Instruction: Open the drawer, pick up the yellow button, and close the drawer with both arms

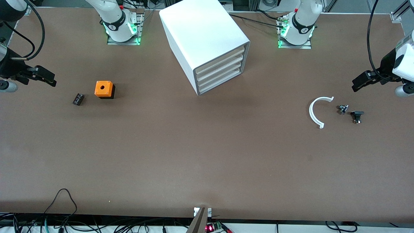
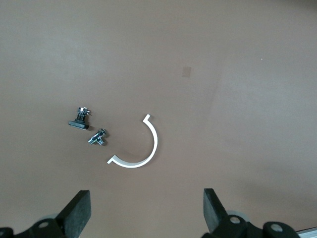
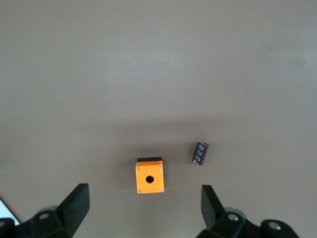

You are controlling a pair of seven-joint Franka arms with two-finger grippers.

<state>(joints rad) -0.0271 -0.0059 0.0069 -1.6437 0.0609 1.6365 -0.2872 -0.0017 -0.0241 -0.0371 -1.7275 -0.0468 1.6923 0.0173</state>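
The white drawer cabinet (image 1: 207,42) stands mid-table between the arm bases, and its stacked drawers (image 1: 223,72) are all shut. The button is hidden; no orange-capped push button shows in any view. My right gripper (image 1: 45,77) hangs open and empty over the table at the right arm's end; it also shows in the right wrist view (image 3: 143,198). My left gripper (image 1: 360,82) hangs open and empty over the table at the left arm's end; it also shows in the left wrist view (image 2: 146,203). Both arms are apart from the cabinet.
An orange cube with a hole (image 1: 104,89) (image 3: 149,177) and a small black part (image 1: 78,99) (image 3: 200,153) lie toward the right arm's end. A white half ring (image 1: 317,111) (image 2: 141,148) and two small dark parts (image 1: 343,109) (image 1: 357,116) lie toward the left arm's end.
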